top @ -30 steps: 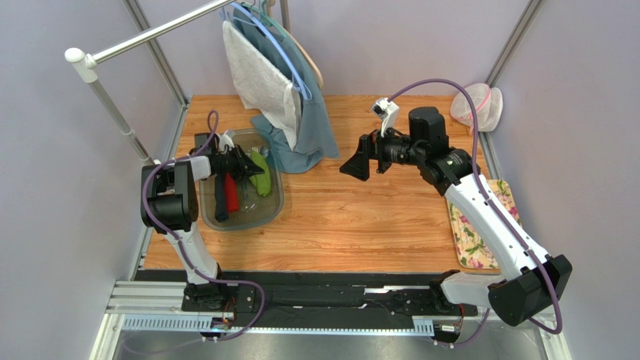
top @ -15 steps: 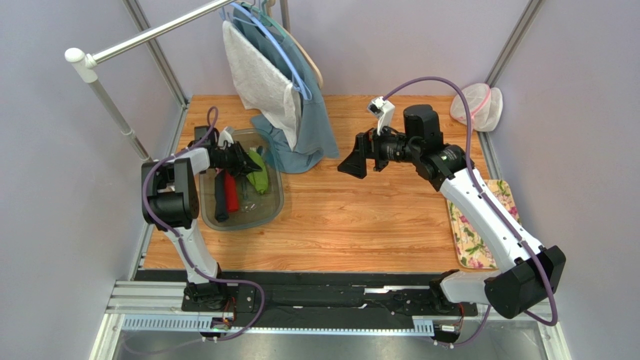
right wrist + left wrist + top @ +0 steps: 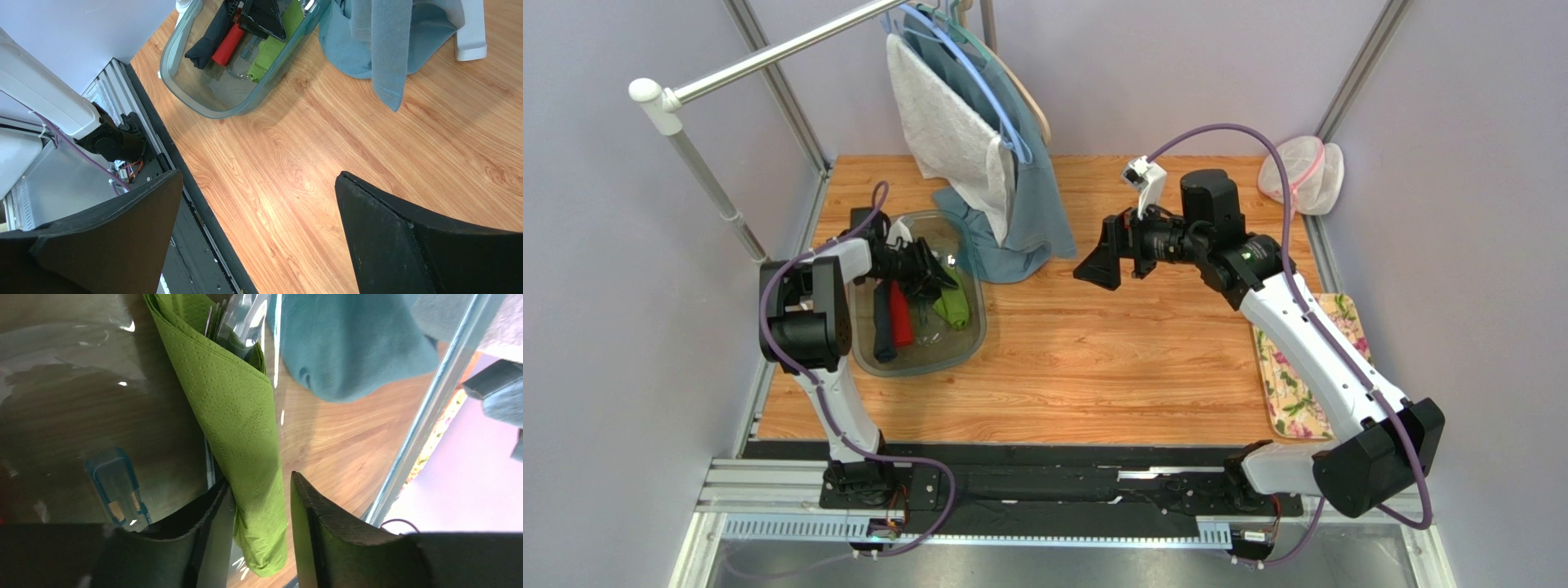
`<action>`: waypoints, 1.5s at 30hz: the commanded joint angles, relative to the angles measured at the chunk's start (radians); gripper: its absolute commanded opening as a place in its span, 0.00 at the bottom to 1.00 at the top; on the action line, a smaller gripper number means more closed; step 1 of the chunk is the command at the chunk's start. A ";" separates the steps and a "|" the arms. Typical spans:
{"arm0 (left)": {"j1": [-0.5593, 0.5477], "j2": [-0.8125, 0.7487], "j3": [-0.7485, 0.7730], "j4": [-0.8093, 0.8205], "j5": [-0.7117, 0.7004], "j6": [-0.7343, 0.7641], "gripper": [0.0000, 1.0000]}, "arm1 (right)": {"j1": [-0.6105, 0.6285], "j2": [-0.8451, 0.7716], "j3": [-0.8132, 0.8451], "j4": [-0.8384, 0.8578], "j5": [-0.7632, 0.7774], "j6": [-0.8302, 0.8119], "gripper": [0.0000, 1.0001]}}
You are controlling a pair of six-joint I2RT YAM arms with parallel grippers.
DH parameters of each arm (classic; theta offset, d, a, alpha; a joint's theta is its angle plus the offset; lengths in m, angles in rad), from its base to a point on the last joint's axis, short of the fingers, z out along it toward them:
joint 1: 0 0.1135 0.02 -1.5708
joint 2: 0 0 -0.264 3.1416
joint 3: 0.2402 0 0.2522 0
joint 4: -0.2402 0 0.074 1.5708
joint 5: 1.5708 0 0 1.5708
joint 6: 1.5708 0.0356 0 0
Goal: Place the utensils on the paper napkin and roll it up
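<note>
Now, at the wooden bench's (image 3: 1112, 368) left, a clear plastic tub (image 3: 972, 346) holds the folded green paper napkin (image 3: 245, 429); the left fingers (image 3: 202, 539) stand parted around it, while the right fingers (image 3: 405, 245) hang wide apart above bare wood.

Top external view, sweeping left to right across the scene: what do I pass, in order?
white rail end cap → clear plastic tub → right gripper → flowered mat. The teal garment overlaps the tub, so it is left out.
</note>
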 commanded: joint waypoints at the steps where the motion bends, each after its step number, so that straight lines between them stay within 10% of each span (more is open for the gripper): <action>1: -0.001 -0.021 0.040 -0.052 -0.033 0.020 0.47 | -0.004 0.001 0.051 0.016 0.001 -0.016 1.00; 14: 0.033 -0.209 0.026 -0.112 -0.051 0.116 0.55 | -0.004 -0.016 0.040 0.016 -0.005 -0.015 1.00; 25: -0.015 -0.296 -0.075 -0.152 0.171 0.210 0.35 | -0.004 -0.010 0.036 0.019 -0.018 -0.012 1.00; 45: -0.030 -0.112 -0.017 -0.288 -0.114 0.270 0.36 | -0.004 -0.012 0.042 0.002 -0.012 -0.018 1.00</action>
